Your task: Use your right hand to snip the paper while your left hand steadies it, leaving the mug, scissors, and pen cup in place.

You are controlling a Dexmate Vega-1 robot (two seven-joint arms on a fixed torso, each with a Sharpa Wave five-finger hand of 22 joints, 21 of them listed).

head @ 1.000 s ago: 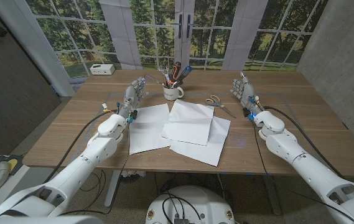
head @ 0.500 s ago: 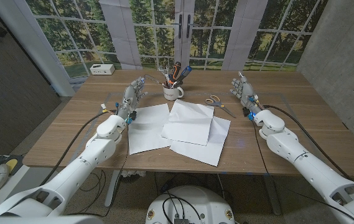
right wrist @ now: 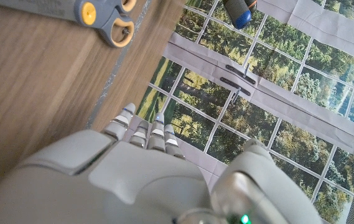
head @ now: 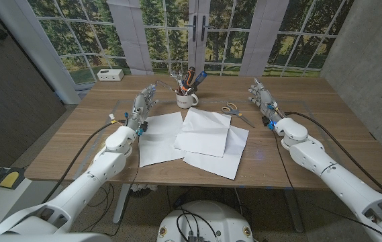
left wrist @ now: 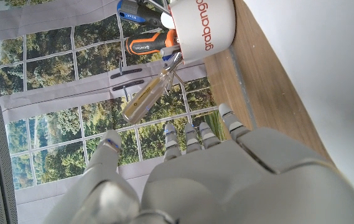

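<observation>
Several white paper sheets lie overlapped on the middle of the wooden table; a sheet's edge shows as paper in the left wrist view. The scissors lie flat to the right of the sheets, and the scissors' handles are grey with yellow rims. A white mug behind the sheets holds pens and tools; the same mug bears orange lettering. My left hand stands open at the sheets' left edge, holding nothing. My right hand stands open right of the scissors, apart from them.
A small white box sits at the table's far left corner. A window backdrop closes off the far side. Bare wood lies right of my right arm and left of my left arm. Cables run along both forearms.
My right hand has shifted slightly away and toward the scissors. The left hand, sheets, mug and scissors stay where they were.
</observation>
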